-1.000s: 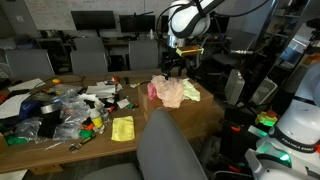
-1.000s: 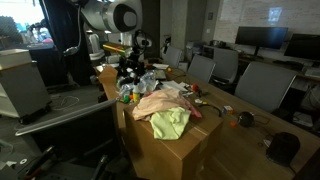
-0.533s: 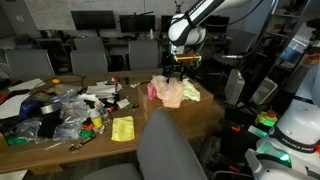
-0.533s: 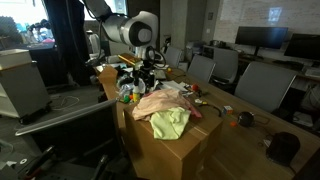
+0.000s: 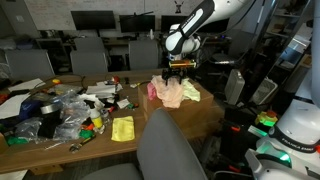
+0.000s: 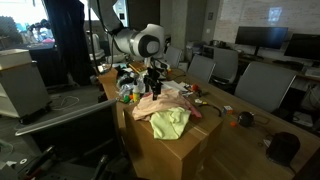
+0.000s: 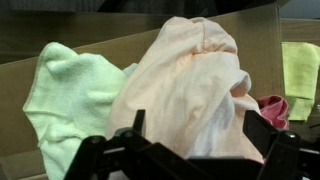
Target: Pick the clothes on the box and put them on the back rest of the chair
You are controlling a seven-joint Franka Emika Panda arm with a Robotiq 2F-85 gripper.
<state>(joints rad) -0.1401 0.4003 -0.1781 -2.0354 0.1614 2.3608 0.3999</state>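
Note:
A pile of clothes lies on a cardboard box (image 5: 205, 118): a pale peach garment (image 7: 190, 80), a light green one (image 7: 70, 95) and a pink-red piece (image 7: 272, 106). The pile shows in both exterior views (image 5: 172, 92) (image 6: 165, 108). My gripper (image 7: 195, 125) is open, its two dark fingers straddling the peach garment just above it. It also shows in both exterior views (image 5: 178, 72) (image 6: 153, 82), right over the pile. A grey chair's back rest (image 5: 170, 145) stands in the foreground, beside the box.
A wooden table (image 5: 45, 145) next to the box holds a clutter of plastic bags, toys and a yellow cloth (image 5: 122, 128). Office chairs (image 5: 90, 52) and monitors line the back. A white machine (image 5: 295, 125) stands beside the box.
The arm has lowered and the gripper has come down from above the box until it sits right over the clothes. The clothes have not moved.

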